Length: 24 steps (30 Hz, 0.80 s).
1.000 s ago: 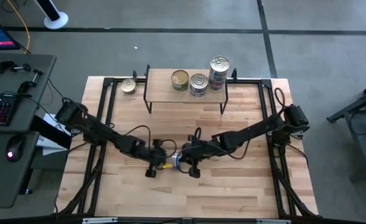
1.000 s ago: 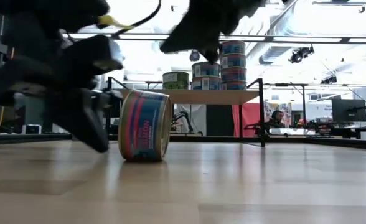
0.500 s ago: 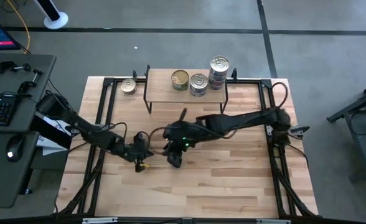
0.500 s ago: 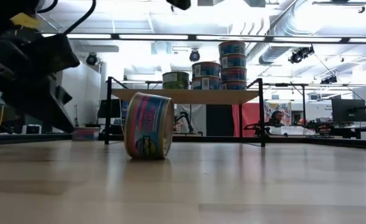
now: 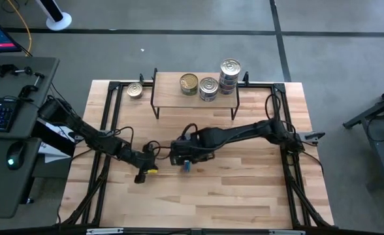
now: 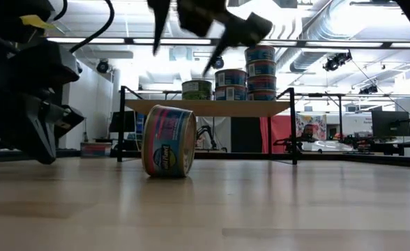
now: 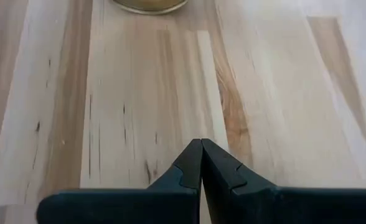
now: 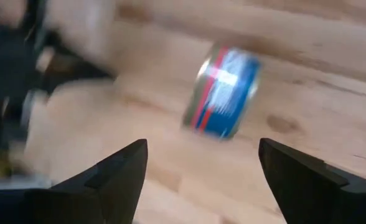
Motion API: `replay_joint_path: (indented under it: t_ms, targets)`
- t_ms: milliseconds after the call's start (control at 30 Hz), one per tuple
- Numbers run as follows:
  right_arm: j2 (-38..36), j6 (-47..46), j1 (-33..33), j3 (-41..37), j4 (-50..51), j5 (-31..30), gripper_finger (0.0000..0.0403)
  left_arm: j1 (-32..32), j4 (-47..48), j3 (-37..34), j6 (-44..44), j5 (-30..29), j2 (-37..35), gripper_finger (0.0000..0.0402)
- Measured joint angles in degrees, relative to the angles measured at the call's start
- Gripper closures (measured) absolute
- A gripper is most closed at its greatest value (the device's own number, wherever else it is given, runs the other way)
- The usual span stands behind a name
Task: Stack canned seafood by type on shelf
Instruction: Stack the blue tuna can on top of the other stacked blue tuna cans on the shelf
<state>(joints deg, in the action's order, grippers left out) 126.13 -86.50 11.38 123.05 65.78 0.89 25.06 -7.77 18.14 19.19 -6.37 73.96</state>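
The step in hand is picking up the loose tin point(image 6: 167, 141), which stands on its edge in front of the shelf point(image 5: 195, 96). The right gripper point(image 8: 198, 168) hovers above it, fingers wide apart and empty (left gripper point(image 7: 201, 163) pressed together, holding nothing). Next it should descend and grasp.

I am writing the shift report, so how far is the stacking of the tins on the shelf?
Done: tins sit on the shelf, a tall stack, a lower one and a green tin.
In hand: nothing; the open right gripper hovers over a blue tin on edge.
Left: that tin and a gold-lidded tin beside the shelf.
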Motion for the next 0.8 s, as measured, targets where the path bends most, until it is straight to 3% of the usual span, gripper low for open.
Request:
replay_joint_path:
  t_ms: [233, 800]
  targets:
    - [0.0, -14.7, 0.4, -8.2, -7.8, -4.7, 0.0104, 0.0, -0.4, 0.0, -1.8, 1.7, 0.0, 0.0401]
    - [2.3, -12.1, 0.3, -11.5, -11.4, -4.7, 0.0104, 0.0, 0.1, 0.0, -1.3, 1.2, 0.0, 0.0401]
